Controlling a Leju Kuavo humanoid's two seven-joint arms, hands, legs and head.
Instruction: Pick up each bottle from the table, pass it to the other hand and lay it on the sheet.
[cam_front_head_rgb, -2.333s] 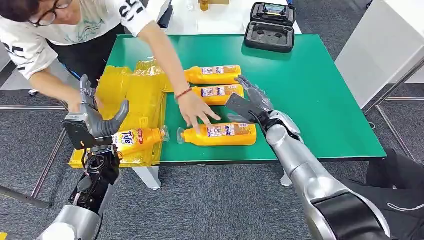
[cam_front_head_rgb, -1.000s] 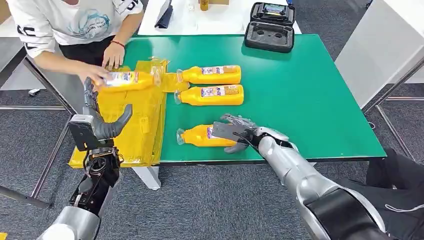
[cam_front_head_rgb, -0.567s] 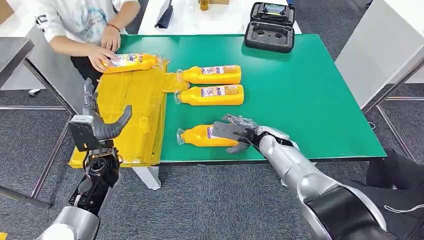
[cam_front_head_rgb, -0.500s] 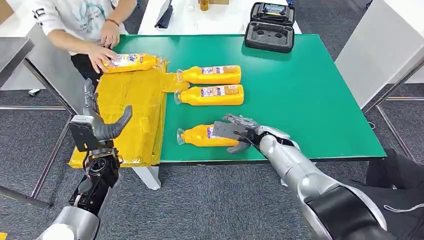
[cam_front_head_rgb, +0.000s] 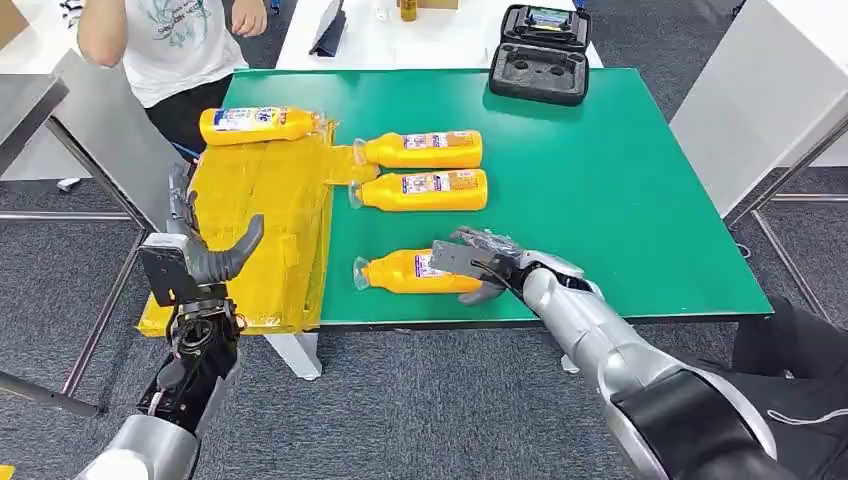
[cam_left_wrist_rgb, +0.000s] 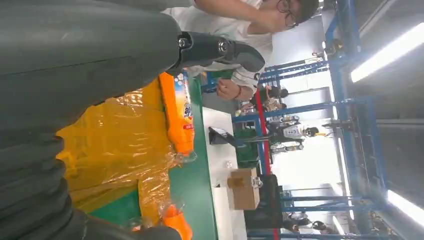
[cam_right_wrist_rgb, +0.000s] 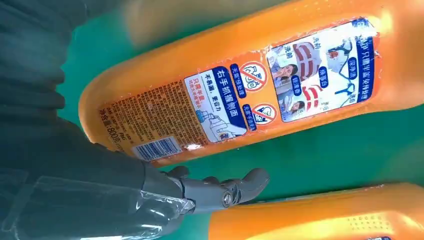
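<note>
Four orange bottles lie flat. One bottle (cam_front_head_rgb: 260, 124) (cam_left_wrist_rgb: 177, 120) rests on the far end of the yellow sheet (cam_front_head_rgb: 270, 220) (cam_left_wrist_rgb: 115, 150). Two bottles (cam_front_head_rgb: 420, 150) (cam_front_head_rgb: 425, 190) lie side by side on the green table (cam_front_head_rgb: 620, 200). My right hand (cam_front_head_rgb: 480, 266) (cam_right_wrist_rgb: 75, 175) covers the base end of the nearest bottle (cam_front_head_rgb: 405, 272) (cam_right_wrist_rgb: 240, 95), which lies on the table; its fingers are spread, and a strip of green shows between one finger and the bottle. My left hand (cam_front_head_rgb: 200, 255) (cam_left_wrist_rgb: 100, 60) stands raised and empty at the sheet's near left edge.
A person (cam_front_head_rgb: 170, 40) stands at the table's far left corner, arms drawn back. A black case (cam_front_head_rgb: 540, 55) lies open at the far edge. A white cabinet (cam_front_head_rgb: 770, 90) stands to the right. The table's right half is bare green.
The person took the bottle from beside my left hand, laid it on the sheet's far end and drew back. My right hand came down from the middle bottles onto the nearest one.
</note>
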